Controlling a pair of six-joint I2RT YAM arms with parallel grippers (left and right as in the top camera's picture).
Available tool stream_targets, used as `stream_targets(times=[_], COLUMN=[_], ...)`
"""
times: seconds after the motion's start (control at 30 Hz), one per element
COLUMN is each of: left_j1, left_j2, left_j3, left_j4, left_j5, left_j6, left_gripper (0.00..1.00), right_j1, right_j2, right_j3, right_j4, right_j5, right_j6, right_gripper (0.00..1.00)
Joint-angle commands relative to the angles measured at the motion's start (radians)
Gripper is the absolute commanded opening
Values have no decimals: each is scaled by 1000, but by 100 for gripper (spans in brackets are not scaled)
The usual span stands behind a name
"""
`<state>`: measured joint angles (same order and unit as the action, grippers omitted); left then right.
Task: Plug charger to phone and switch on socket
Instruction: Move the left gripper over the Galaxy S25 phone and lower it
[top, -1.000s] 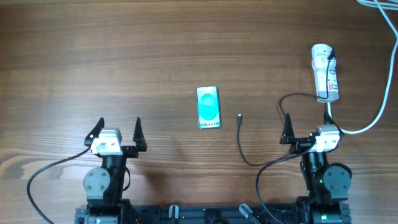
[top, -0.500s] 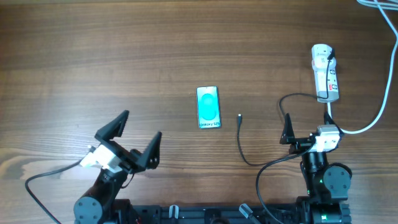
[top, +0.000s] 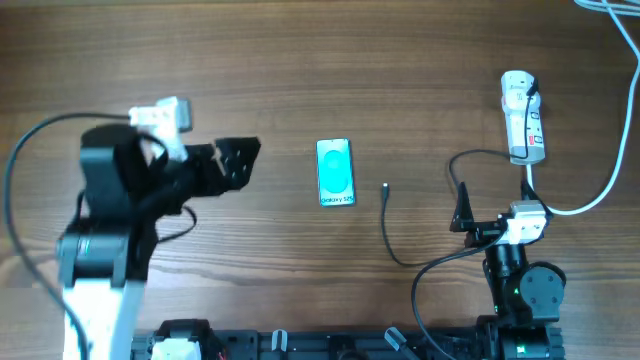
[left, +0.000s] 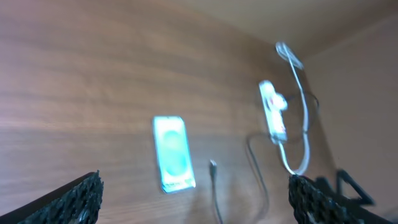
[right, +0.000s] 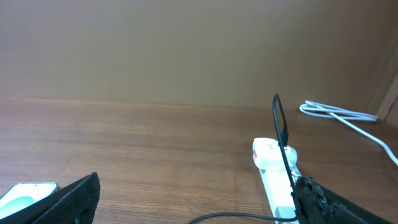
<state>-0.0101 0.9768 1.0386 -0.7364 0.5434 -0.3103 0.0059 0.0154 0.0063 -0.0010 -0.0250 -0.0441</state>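
The phone (top: 335, 172) lies flat at the table's middle, cyan screen up; it also shows in the left wrist view (left: 172, 154) and at the right wrist view's left edge (right: 25, 194). The charger cable's black tip (top: 385, 187) lies just right of the phone, apart from it; the cable (top: 400, 255) loops back to the white socket (top: 522, 118) at the far right. The socket shows in the right wrist view (right: 275, 177). My left gripper (top: 235, 160) is open and empty, raised left of the phone. My right gripper (top: 495, 222) is open and empty near the front edge.
A thick white lead (top: 612, 170) runs from the socket along the right edge to the back corner. My left arm's black cable (top: 30, 160) arcs over the table's left side.
My left arm has risen from its rest at the front edge and swung forward and right toward the phone. The right arm, phone and cable have not moved.
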Motion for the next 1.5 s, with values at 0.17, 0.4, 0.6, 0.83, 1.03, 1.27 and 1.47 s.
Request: stream_targets(times=[0.17,0.4,0.6,0.83,1.03,1.27,1.47], left_j1=[-285,-536,-605,-607,-612,-617,-618], left_j2=[319,705,895,1026,1102,1106,1126], left_j3=[209,658,732,732,727,717,674], left_j4=[-214,-564,-515,-457,-452,-403,-329], left_j5=[-214,-452,-573,-570,-567,-544,-517], left_j6=[-220,-269,-431,-513,-512,-417,-404], left_gripper=[99,99,100,100,100,100,100], right_j1=[6,6,6,6,6,6,6], right_j2=[-5,-5,-5,-5,-5,-5,-5], right_j3=[-1,-1,-1,-1,-1,-1,-1], right_j4=[3,3,3,3,3,3,3], right_j5=[-1,0,-1,-1,-1,-1,-1], right_j6=[-8,-8,-8,-8,-8,-8,-8], right_gripper=[100,100,100,100,100,100,100])
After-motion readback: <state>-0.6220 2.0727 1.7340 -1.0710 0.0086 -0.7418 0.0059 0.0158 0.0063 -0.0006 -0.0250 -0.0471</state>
